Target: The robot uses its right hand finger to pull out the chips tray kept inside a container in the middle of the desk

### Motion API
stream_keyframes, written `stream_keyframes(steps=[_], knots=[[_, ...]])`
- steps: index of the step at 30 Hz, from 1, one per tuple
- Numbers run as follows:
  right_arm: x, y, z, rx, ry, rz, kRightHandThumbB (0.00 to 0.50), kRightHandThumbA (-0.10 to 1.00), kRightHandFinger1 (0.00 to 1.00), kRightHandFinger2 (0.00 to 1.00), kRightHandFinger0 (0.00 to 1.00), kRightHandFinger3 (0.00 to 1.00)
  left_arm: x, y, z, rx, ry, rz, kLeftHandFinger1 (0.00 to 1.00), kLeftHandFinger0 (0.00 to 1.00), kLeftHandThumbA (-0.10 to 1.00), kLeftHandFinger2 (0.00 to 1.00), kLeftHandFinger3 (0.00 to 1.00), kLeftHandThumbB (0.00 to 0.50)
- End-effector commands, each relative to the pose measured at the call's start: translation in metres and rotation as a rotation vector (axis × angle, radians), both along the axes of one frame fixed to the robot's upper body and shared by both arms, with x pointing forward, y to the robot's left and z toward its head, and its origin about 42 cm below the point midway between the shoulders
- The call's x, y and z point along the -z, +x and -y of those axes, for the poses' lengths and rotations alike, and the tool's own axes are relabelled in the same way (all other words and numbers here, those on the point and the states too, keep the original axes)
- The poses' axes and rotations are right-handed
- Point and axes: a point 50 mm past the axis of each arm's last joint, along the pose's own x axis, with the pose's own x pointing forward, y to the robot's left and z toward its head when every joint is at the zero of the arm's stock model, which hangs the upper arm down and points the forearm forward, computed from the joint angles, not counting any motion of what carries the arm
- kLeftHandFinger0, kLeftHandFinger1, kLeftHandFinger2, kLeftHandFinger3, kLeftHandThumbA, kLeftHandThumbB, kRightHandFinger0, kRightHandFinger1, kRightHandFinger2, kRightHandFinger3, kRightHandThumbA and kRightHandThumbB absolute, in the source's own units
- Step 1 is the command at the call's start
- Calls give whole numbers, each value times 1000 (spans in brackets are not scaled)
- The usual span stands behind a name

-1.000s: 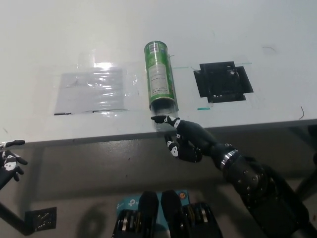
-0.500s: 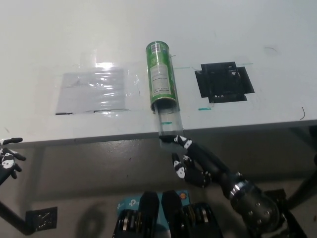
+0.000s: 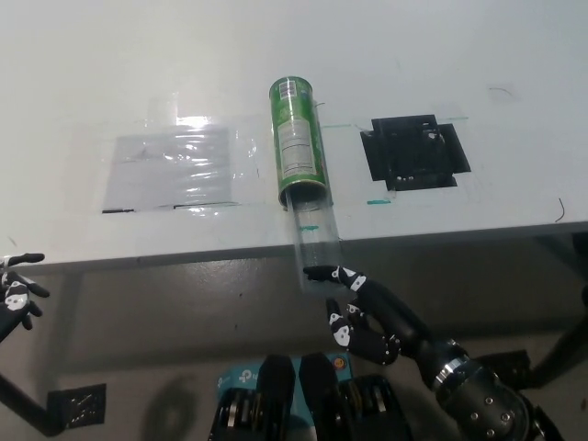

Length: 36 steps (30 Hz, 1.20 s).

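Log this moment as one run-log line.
right robot hand: fingertip hooked at clear chips tray end | tray: partly out of green container, overhanging desk edge | left robot hand: resting lower left

a white table [image 3: 441,55] fills the upper picture, its front edge running from 9 to 3 o'clock; grey floor [image 3: 165,322] lies below, toward 6.

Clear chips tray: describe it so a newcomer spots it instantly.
Start at the white desk and find the green cylindrical container lying on its side mid-desk. From its near open end a clear plastic tray sticks out past the desk edge, toward the black right robot hand. It alone is see-through and tube-like.
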Motion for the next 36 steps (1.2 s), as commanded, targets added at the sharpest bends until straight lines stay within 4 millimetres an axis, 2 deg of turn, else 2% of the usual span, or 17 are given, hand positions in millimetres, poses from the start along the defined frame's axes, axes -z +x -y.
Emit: stream_keyframes(steps=[1, 3, 5, 10, 11, 12, 13, 18, 19, 21, 22, 24, 27, 31, 33, 34, 36], knots=[[2, -4, 1, 2, 17, -23, 227, -100, 0, 828, 0, 868, -23, 5, -9, 12, 50, 55, 290, 254, -100, 366, 610, 90], [4, -5, -1, -1, 28, -27, 227, -100, 0, 822, 0, 861, -23, 5, -9, 6, 46, 49, 293, 262, -100, 363, 605, 104], [0, -2, -3, 4, 30, -17, 224, -100, 20, 999, 19, 1000, -22, 5, -9, 16, 49, 52, 296, 266, -100, 362, 606, 100], [-18, 6, -5, -33, 26, 14, 236, -100, 31, 1000, 9, 1000, -17, 1, -8, 15, 46, 43, 281, 256, -100, 346, 596, 96], [-31, 11, -7, -20, 13, 59, 255, -100, 45, 1000, 0, 1000, -17, 1, -8, 16, 43, 43, 282, 257, -100, 347, 597, 97], [-31, 11, -7, -20, 13, 58, 256, -100, 45, 1000, 0, 1000, -17, 1, -8, 16, 43, 43, 283, 257, -100, 347, 597, 98], [-46, 16, -5, -23, 1, 85, 235, -100, 0, 1000, 0, 1000, -17, 1, -9, 14, 37, 42, 288, 258, -100, 358, 601, 99], [-66, 13, -1, -49, 58, 99, 259, -100, 2, 1000, 0, 1000, -16, -1, -11, 7, 38, 34, 289, 264, -100, 363, 596, 102], [-80, 5, 6, -59, 58, 117, 267, -100, 32, 1000, 0, 1000, -16, -2, -10, 7, 34, 34, 289, 263, -100, 358, 596, 92], [-83, 2, 8, -61, 58, 116, 272, -100, 35, 1000, 0, 1000, -15, -2, -10, 7, 33, 31, 289, 260, -100, 356, 596, 92], [-93, -4, 14, -74, 60, 129, 272, -100, 48, 1000, 0, 1000, -15, -3, -10, 5, 42, 34, 287, 258, -100, 355, 596, 93], [-102, -11, 23, -82, 80, 128, 256, -100, 60, 1000, 0, 1000, -15, -4, -10, 2, 38, 32, 292, 261, -100, 360, 604, 90], [-114, -23, 37, -67, 80, 161, 261, -100, 48, 1000, 1, 1000, -14, -4, -10, 0, 40, 30, 285, 248, -100, 362, 608, 89], [-121, -32, 51, -36, 56, 174, 259, -100, 60, 1000, 0, 1000, -13, -5, -12, -2, 31, 32, 287, 245, -100, 365, 605, 92], [-124, -38, 67, 1, 89, 166, 253, -100, 33, 1000, 0, 1000, -14, -4, -11, -7, 33, 30, 300, 260, -100, 379, 608, 96], [-124, -38, 76, 42, 106, 175, 249, -100, 62, 1000, 64, 1000, -13, -4, -11, -5, 31, 33, 300, 261, -100, 379, 608, 95], [-124, -39, 81, 60, 115, 177, 248, -100, 51, 1000, 66, 1000, -13, -4, -11, -5, 31, 34, 302, 265, -100, 379, 611, 94]])
